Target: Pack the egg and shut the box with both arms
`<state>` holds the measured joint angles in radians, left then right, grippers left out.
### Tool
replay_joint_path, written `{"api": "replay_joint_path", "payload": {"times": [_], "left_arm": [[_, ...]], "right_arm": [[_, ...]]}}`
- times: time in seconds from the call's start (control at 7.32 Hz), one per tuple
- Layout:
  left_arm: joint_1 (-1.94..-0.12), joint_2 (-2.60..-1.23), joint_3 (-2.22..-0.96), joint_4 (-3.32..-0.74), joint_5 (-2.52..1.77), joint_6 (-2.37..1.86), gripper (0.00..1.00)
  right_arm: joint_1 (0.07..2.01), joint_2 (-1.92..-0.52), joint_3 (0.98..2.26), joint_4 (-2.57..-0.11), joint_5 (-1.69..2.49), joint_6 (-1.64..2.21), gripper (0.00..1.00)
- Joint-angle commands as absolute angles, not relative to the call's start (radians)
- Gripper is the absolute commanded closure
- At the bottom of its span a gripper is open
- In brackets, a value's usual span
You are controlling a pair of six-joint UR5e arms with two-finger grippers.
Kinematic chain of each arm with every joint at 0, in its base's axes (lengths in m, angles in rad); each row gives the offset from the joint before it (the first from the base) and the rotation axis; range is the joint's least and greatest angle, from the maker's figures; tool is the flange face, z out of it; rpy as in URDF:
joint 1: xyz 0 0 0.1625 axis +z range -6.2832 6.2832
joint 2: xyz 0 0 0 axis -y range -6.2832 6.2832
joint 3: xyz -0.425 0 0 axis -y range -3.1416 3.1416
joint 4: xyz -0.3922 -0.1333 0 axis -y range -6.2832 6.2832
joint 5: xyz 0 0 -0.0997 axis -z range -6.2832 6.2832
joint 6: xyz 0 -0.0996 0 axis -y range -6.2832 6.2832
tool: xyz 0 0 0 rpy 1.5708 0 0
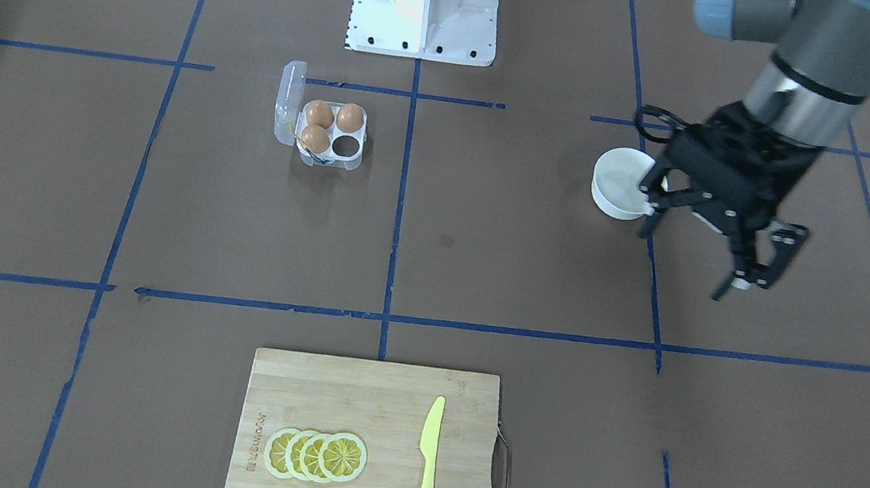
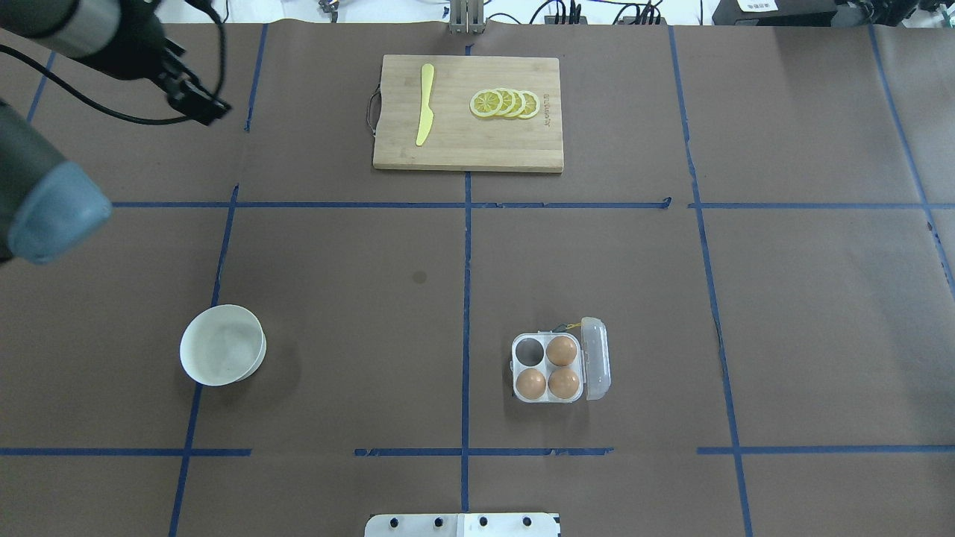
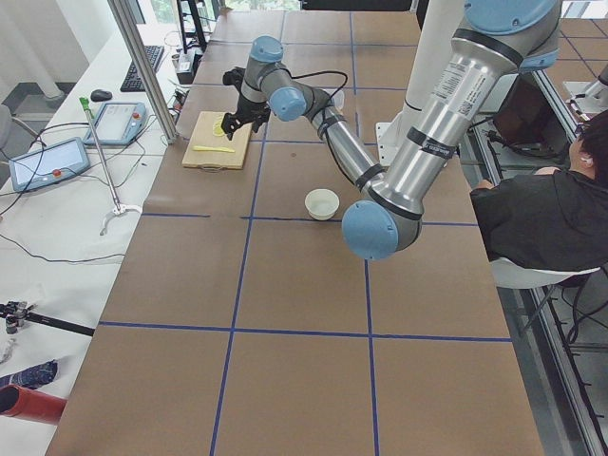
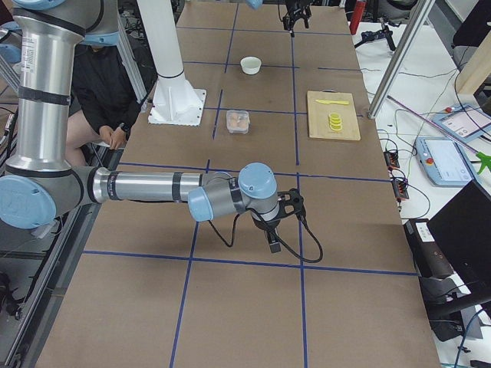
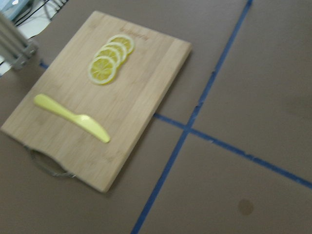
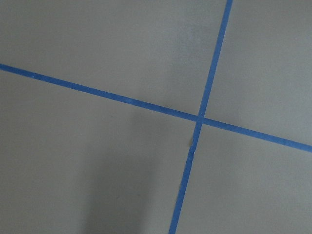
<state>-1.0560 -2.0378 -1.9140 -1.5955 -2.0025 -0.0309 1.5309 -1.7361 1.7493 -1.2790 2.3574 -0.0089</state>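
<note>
The clear box (image 1: pixel 327 162) stands with its lid (image 1: pixel 289 100) open and upright. Three look-alike brown eggs (image 1: pixel 320 114) fill three of its cups, and I cannot tell which is the task's egg. The fourth cup (image 1: pixel 345 146) is empty. The box also shows in the overhead view (image 2: pixel 515 367). My left gripper (image 1: pixel 692 259) is open and empty, high above the table and far from the box. In the overhead view it (image 2: pixel 200 107) is at the far left. My right gripper (image 4: pixel 273 244) points down over bare table away from the box; it is open.
A white bowl (image 2: pixel 222 344) sits empty on my left side. A wooden cutting board (image 1: pixel 345 402) at the far edge carries lemon slices (image 1: pixel 316 455) and a yellow knife (image 1: pixel 427 468). The white pedestal base (image 1: pixel 427 0) stands at the near edge. Blue tape lines cross the brown table.
</note>
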Motion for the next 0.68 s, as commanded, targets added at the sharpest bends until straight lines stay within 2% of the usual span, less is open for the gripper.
{"api": "replay_joint_path", "payload": {"times": [0.0,0.27,0.55], "left_arm": [[-1.195,-1.868,-1.905,-1.534,-2.016,0.051,0.00],[-1.348,-1.798,-1.812,-1.532,-2.017,0.061,0.00],[-1.365,-1.625,-1.748,-1.618,-2.020,0.090,0.00]], "right_arm": [[1.531,-1.736,1.732,-1.278,2.361,-0.008,0.00],[1.531,-1.736,1.732,-1.275,2.359,-0.009,0.00],[1.531,-1.736,1.740,-1.273,2.355,-0.011,0.00]]}}
